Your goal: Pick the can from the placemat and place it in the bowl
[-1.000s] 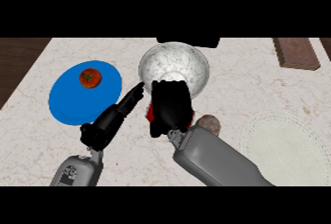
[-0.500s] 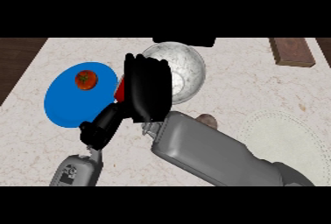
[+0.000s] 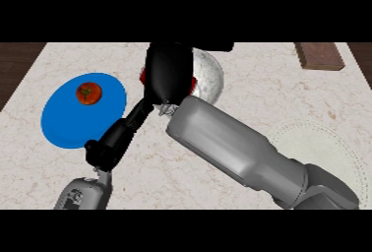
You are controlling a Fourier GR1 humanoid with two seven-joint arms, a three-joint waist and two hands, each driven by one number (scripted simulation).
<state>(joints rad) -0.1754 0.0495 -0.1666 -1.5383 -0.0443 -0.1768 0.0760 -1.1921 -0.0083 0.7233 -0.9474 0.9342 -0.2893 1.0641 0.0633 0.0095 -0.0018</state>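
COUNTER: marble counter [image 3: 240, 74] carried all items | MAT: pale placemat [image 3: 320, 147] lay bare at your right | BOWL: bowl [image 3: 207, 78] sat mostly hidden | RIGHT: right hand [image 3: 169, 69] clenched round red can [image 3: 190, 84], over bowl | LEFT: left hand [image 3: 116, 140] extended, holding nothing | HANDLING: can judged rigid, light, smooth; hold mid-wall.

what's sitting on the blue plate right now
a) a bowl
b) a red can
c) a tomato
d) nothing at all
c: a small red tomato with a green stem spot lies on the upper part of the blue plate, left of the bowl.
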